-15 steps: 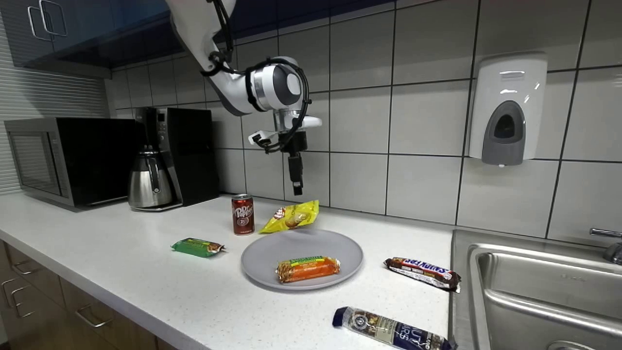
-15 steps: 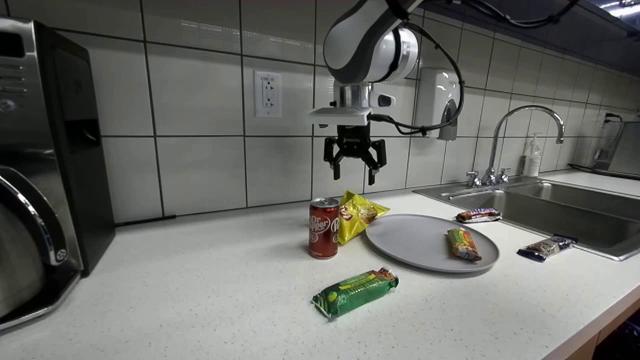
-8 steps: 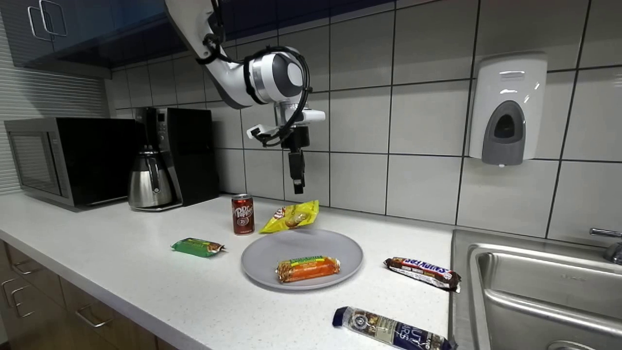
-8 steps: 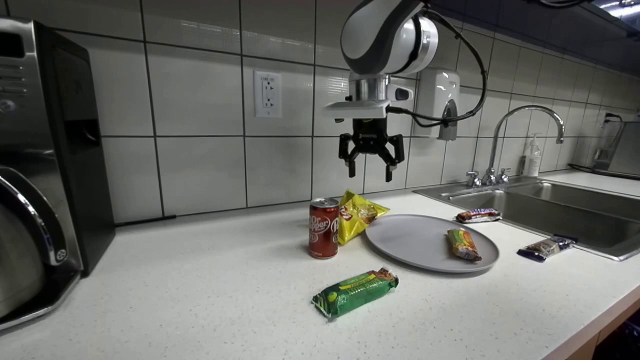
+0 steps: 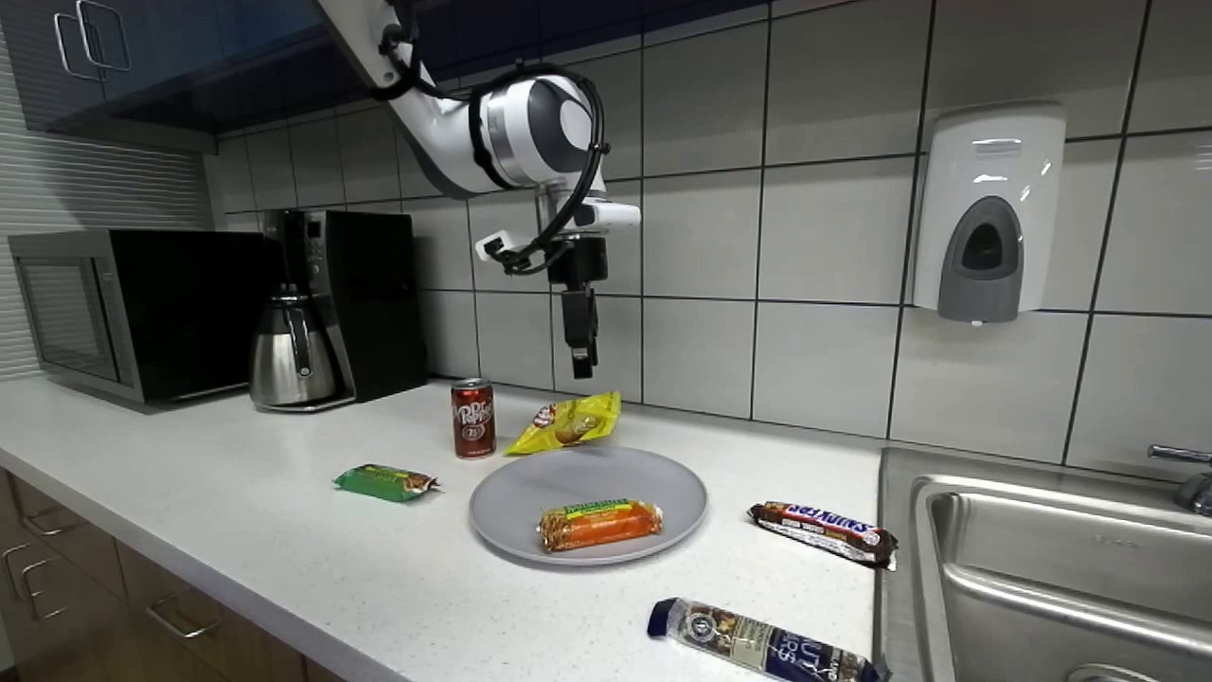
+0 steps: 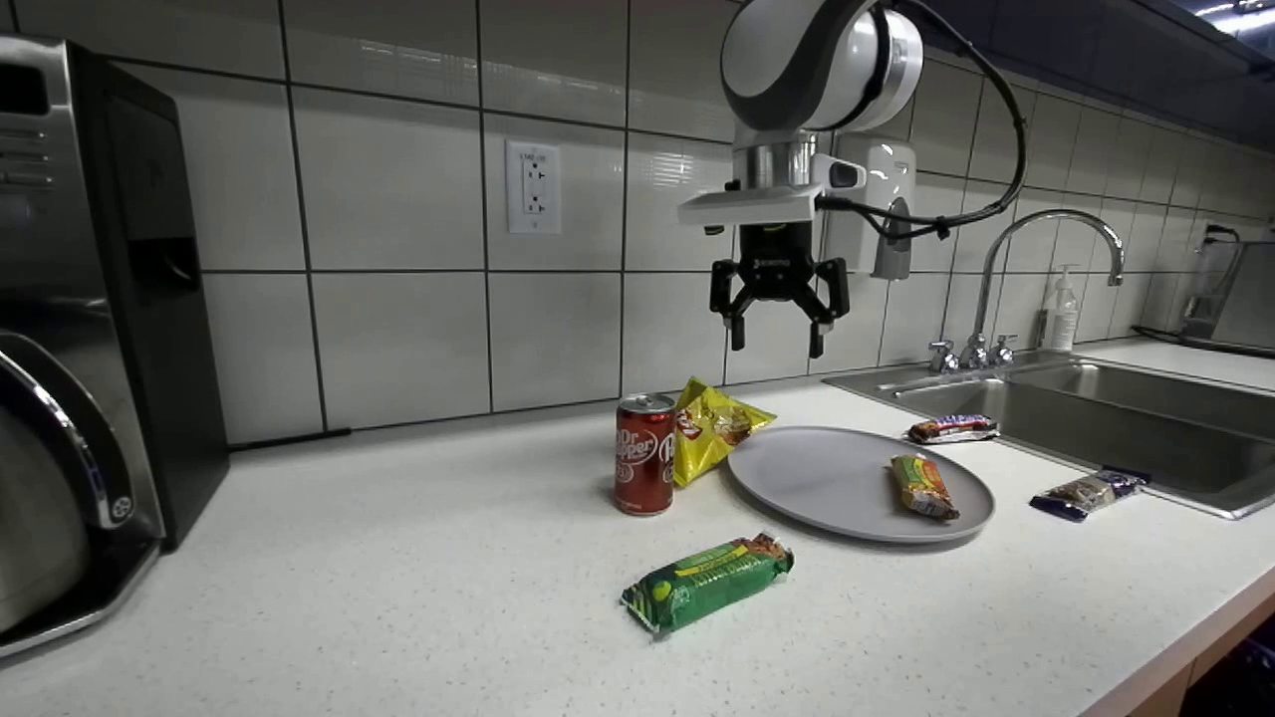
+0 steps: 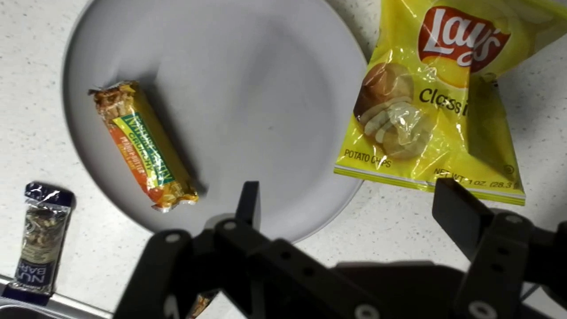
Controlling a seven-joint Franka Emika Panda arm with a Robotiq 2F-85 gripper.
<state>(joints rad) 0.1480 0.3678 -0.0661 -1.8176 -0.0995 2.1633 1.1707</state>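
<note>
My gripper (image 6: 777, 347) is open and empty. It hangs above the counter near the yellow chip bag (image 6: 712, 428) and the grey plate (image 6: 797, 468). In the wrist view the spread fingers (image 7: 347, 195) have the plate's rim and bare counter between them, and the chip bag (image 7: 425, 110) lies beyond the right finger. An orange granola bar (image 7: 144, 148) lies on the plate; it also shows in an exterior view (image 5: 601, 524). A red soda can (image 6: 644, 455) stands upright beside the chip bag. A green granola bar (image 6: 709, 583) lies on the counter. The gripper touches nothing.
A chocolate bar (image 5: 824, 532) and a nut bar (image 5: 767, 644) lie near the metal sink (image 5: 1079, 587). A coffee maker (image 5: 360, 303) with a steel carafe (image 5: 292, 350) and a microwave (image 5: 142, 313) stand at the other end. The tiled wall (image 5: 701, 237) rises behind.
The arm has moved right in an exterior view, from above the can and bag toward the plate and sink side. The gripper stays open. The objects on the counter have not moved.
</note>
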